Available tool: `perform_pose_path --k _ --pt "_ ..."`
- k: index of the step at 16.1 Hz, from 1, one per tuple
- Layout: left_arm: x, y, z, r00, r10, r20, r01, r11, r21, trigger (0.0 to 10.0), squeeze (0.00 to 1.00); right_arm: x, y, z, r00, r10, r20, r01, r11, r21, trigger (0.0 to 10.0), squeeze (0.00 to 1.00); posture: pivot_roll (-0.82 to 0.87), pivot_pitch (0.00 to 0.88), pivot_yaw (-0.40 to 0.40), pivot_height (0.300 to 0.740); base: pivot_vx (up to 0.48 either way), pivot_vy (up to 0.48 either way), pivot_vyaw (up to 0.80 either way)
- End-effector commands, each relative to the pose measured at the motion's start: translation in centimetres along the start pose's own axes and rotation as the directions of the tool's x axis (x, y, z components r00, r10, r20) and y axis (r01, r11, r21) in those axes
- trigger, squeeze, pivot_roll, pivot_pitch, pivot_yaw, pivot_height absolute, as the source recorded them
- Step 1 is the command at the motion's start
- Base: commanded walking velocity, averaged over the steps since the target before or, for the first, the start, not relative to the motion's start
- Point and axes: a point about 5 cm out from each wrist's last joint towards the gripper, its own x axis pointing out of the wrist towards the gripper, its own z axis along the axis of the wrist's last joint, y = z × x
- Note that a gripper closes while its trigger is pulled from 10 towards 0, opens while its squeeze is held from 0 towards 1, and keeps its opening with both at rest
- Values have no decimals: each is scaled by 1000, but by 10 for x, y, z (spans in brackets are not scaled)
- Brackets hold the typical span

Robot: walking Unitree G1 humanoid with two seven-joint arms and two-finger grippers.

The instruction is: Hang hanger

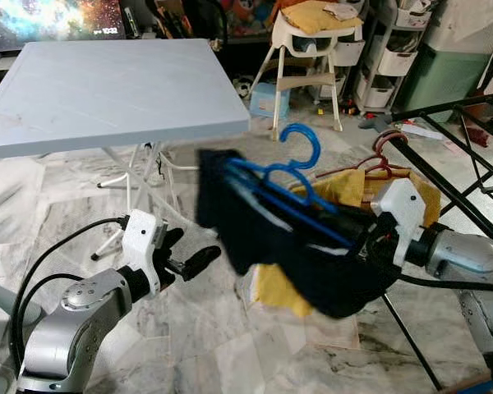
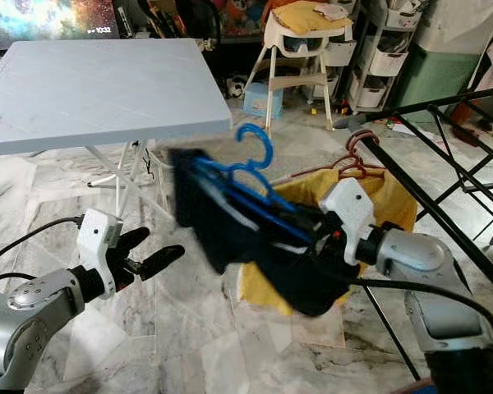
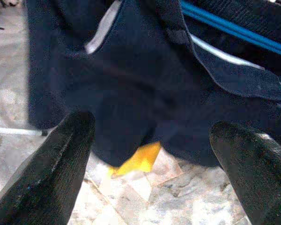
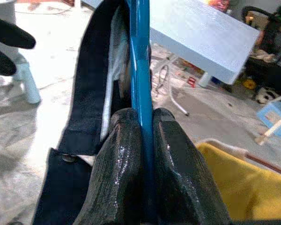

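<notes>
A blue plastic hanger point(image 1: 292, 168) carries a dark navy garment point(image 1: 263, 238) and is held tilted above the floor. My right gripper point(image 4: 147, 136) is shut on the hanger's blue bar point(image 4: 140, 70), with the arm coming in from the right point(image 1: 444, 246). My left gripper point(image 1: 193, 258) is open, low on the left, a short way from the garment's lower left edge; the left wrist view shows its fingers point(image 3: 51, 168) spread before the dark cloth point(image 3: 145, 89). A black drying rack point(image 1: 468, 164) stands at the right.
A grey folding table point(image 1: 107, 90) stands at the back left. A yellow cloth point(image 1: 345, 189) on a brown hanger point(image 1: 382, 152) hangs on the rack behind the garment. A white high chair point(image 1: 312, 49) and storage shelves are at the back. The floor is marble.
</notes>
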Motion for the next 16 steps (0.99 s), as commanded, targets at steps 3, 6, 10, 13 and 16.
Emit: perform_pose_path --k 3,6,10,13,16 --pt "4 -4 12 999 -24 40 24 1000 11 10000 0 -1 14 15 993 114 43 -114 993 -2 10000 0 -27 77 -52 740 0 0 0" --pt "8 -7 13 999 -11 47 9 1000 29 10000 0 -1 20 16 988 150 39 -151 988 18 10000 0 -26 79 -53 740 0 0 0" --pt "13 -7 17 996 21 85 -28 996 83 10000 0 1 27 17 983 181 36 -182 983 29 10000 0 -30 76 -57 740 0 0 0" --pt "19 -24 25 991 -40 125 27 994 108 10000 0 5 27 12 987 157 20 -158 987 14 10000 0 -29 75 -58 740 0 0 0" --pt "19 -13 19 948 245 202 -270 957 106 10000 1000 15 14 7 1000 -29 9 30 999 -29 10000 0 -30 75 -59 740 0 0 0"
